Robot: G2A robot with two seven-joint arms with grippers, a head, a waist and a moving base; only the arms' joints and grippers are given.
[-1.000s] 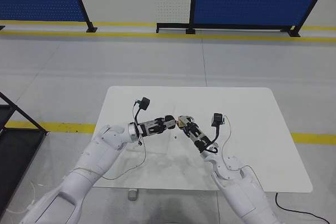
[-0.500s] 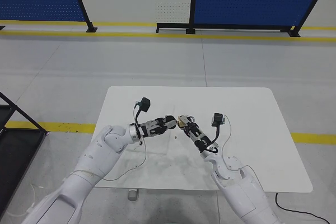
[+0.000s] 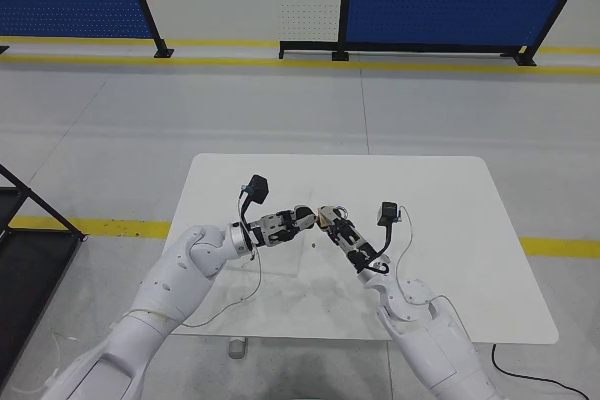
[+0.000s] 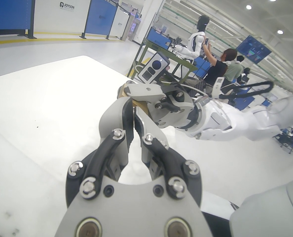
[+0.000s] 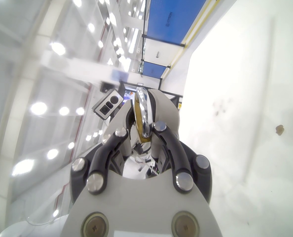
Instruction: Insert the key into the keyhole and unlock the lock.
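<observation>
left arm elbow (image 3: 212,240): slid inward from the table (image 3: 460,200) left edge, toward its middle
left wrist camera (image 3: 257,185): dipped a touch toward the near edge
shift: small, gradual over both steps

White table (image 3: 460,290) (small brown speck (image 5: 280,129))

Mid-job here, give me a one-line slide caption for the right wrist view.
Right end effector shut on a brass padlock with a chrome shackle, held over the white table.
</observation>
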